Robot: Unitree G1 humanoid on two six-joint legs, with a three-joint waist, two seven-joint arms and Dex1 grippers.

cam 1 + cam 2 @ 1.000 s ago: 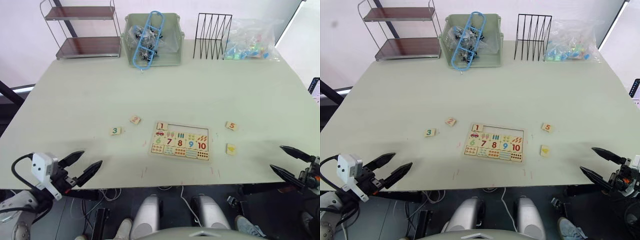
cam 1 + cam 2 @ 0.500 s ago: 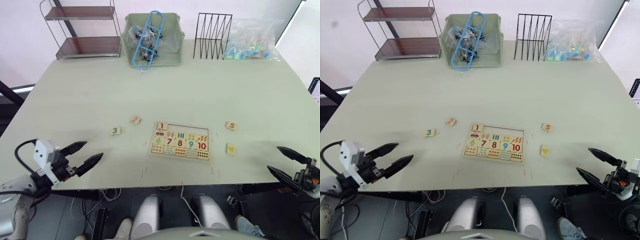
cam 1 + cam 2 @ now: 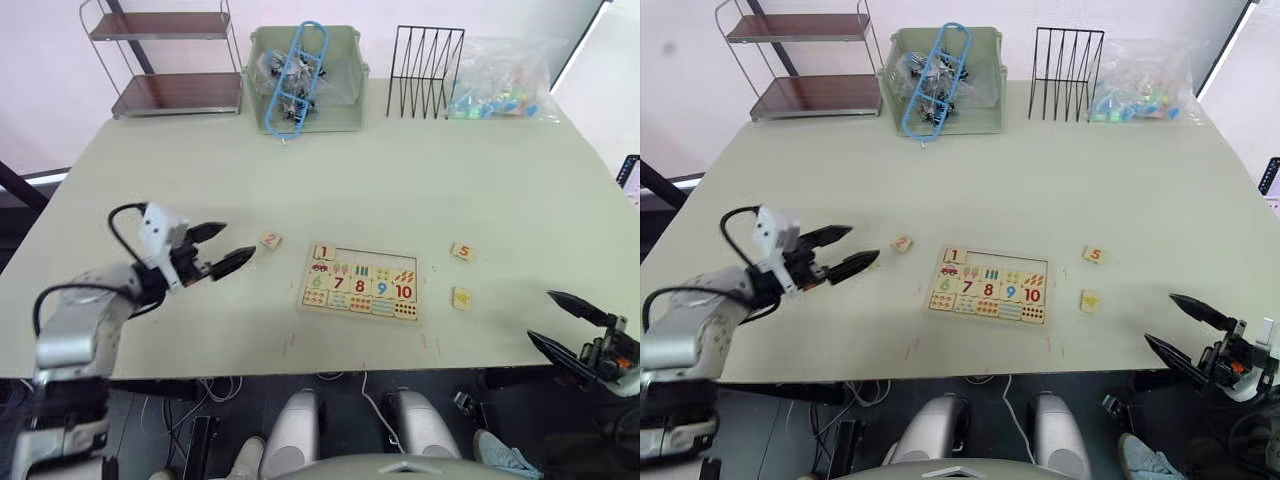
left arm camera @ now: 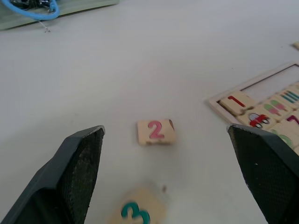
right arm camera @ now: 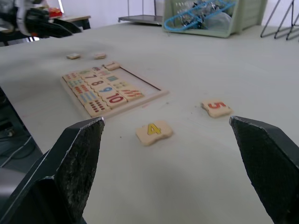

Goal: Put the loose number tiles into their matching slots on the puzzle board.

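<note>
Left eye view: tile 1 [image 3: 323, 252] is seated in the puzzle board [image 3: 361, 282]; both grippers, left [image 3: 229, 247] and right [image 3: 560, 322], are spread, nothing held.

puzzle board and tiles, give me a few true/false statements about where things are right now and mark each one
1. The 1 tile sits in the top row of the puzzle board. True.
2. The left gripper is shut on the 2 tile. False: it is open above the table, and the 2 tile lies loose between the gripper and the board.
3. The 4 tile and the 5 tile lie on the table off the board's right side. True.
4. The 3 tile is already in its slot. False: it lies on the table just below the left gripper.
5. The right gripper is shut on the 4 tile. False: it is open near the table's front edge, holding nothing.
</note>
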